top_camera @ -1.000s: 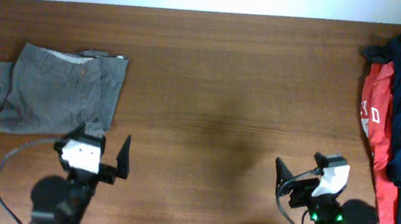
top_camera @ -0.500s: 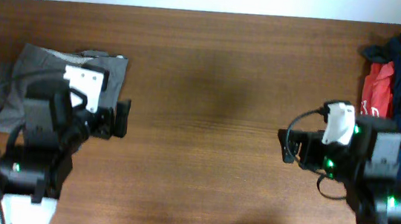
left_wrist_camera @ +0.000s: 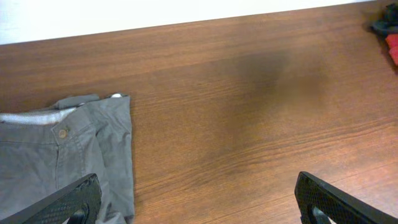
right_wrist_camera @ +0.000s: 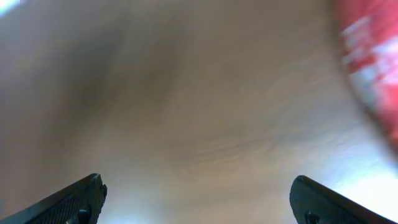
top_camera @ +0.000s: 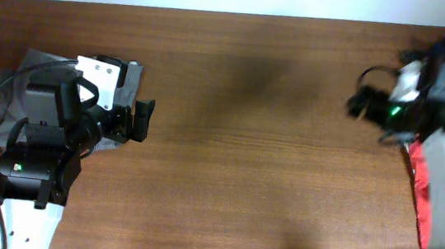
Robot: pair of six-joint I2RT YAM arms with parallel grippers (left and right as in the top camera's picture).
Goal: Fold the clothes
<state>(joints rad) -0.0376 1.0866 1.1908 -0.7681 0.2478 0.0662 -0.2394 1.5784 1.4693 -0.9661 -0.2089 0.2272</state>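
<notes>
The grey cloth shorts [left_wrist_camera: 62, 162] lie folded at the far left, the red and dark blue clothes pile [top_camera: 420, 191] at the right is not folded yet, and the left gripper [left_wrist_camera: 198, 180] and right gripper [right_wrist_camera: 196, 182] have fingers spread wide, holding nothing.

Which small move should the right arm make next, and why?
Probably move the right end effector over the red garment: it is open and empty, the garment lies unfolded, and the gray shorts already look folded.

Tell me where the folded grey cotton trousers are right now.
The grey trousers lie at the brown wooden table's left end in the overhead view, partly covered by the left gripper and its arm.
</notes>
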